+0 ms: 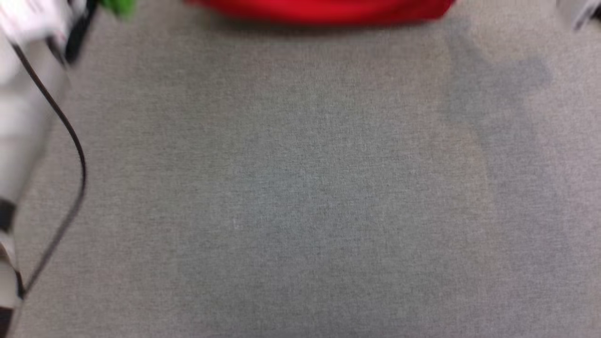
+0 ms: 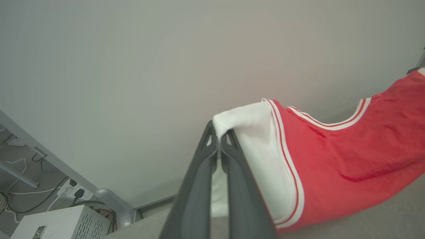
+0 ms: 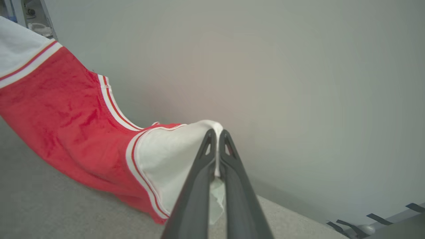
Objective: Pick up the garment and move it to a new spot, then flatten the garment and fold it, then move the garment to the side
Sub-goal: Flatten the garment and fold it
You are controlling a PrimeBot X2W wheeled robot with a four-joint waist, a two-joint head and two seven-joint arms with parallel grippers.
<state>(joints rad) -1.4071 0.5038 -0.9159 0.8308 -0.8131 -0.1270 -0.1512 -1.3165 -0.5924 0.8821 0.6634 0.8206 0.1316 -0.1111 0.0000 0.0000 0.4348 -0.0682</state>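
Garment [image 2: 348, 156] hangs soft, light and limp; left and right jaws each clamp a white sleeve [image 2: 252, 132], sound holds, seemingly trailing onto the desk [image 1: 300, 188].

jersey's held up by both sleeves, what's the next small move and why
Probably lower both arms together to lay the garment flat: left gripper and right gripper are each shut on a white sleeve, and it hangs stretched over the grey surface.
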